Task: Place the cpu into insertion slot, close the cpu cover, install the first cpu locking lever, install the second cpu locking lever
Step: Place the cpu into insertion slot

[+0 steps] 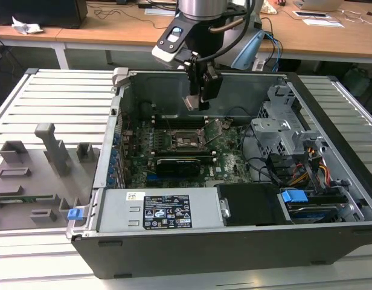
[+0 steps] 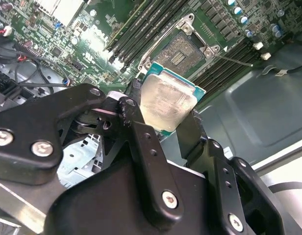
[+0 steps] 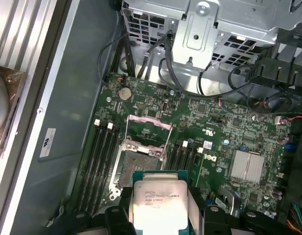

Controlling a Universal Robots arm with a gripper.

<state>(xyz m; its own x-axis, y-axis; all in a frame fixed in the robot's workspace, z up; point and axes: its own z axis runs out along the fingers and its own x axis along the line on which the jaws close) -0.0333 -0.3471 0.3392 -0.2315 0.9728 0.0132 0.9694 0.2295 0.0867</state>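
Note:
My gripper [image 1: 198, 90] hangs inside the open computer case, shut on the cpu [image 1: 193, 101], a flat square chip with a pale silver face. In both wrist views the black fingers [image 2: 134, 105] clamp the cpu [image 2: 165, 100] by two opposite edges. The insertion slot [image 3: 141, 164], a dark square socket on the green board, lies below and just ahead of the held cpu [image 3: 160, 200], apart from it. The cpu cover [image 3: 149, 128] stands raised at the slot's far edge. A thin metal lever [image 2: 151, 36] is swung away beside the insertion slot [image 2: 183, 49].
Black memory slots [image 3: 99, 161] flank the socket. A long black card [image 1: 183, 164] and the power supply [image 1: 156, 211] lie nearer the case front. A metal drive cage [image 1: 282, 121] with cables stands at the exterior view's right. A grey fixture plate [image 1: 41, 163] lies outside the case.

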